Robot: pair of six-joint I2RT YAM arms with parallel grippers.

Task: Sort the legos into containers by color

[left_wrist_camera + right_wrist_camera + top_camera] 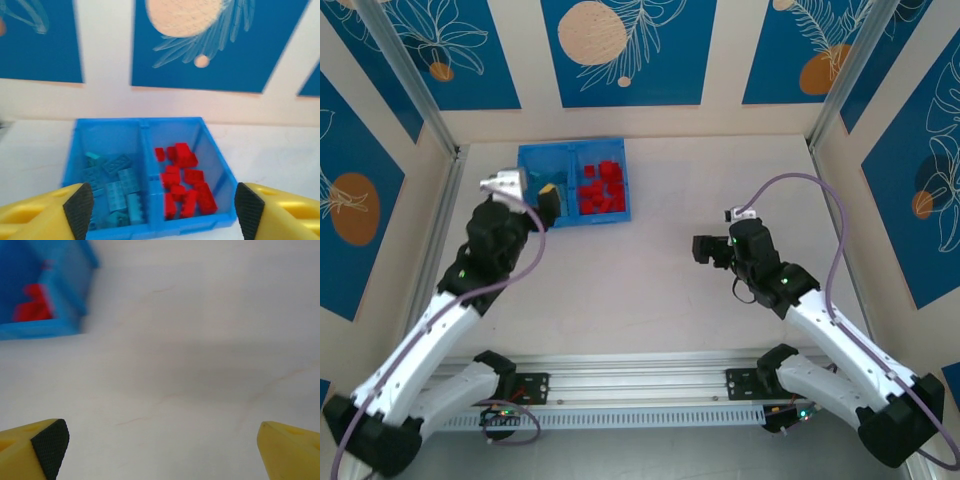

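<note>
- Up top: blue bin (570, 146) far left on the table (650, 300), red legos (601, 187) heaped in its right compartment (588, 155). Left gripper (535, 195) at the near edge of the left compartment (535, 160). Right gripper (705, 248) well apart, over bare table.
- Left wrist: fingers (50, 215) spread wide, nothing pinched. Light blue legos (117, 187) left of the divider (145, 165), red ones right.
- Right wrist: fingers (30, 450) spread, empty. Bin corner upper left.

Shallow blue bin (222, 172) on pale table (280, 155), middle divider (146, 160) splitting it in two. In the left compartment (107, 137), light blue bricks (117, 192), jumbled; in the right compartment (175, 132), red bricks (186, 186), heaped toward the near end. The left gripper (163, 206) hangs at the bin's near side, yellow fingers (282, 206) spread wide, black pads (79, 207) facing inward. Far wall (107, 60): blue panels, peach disc.
</note>
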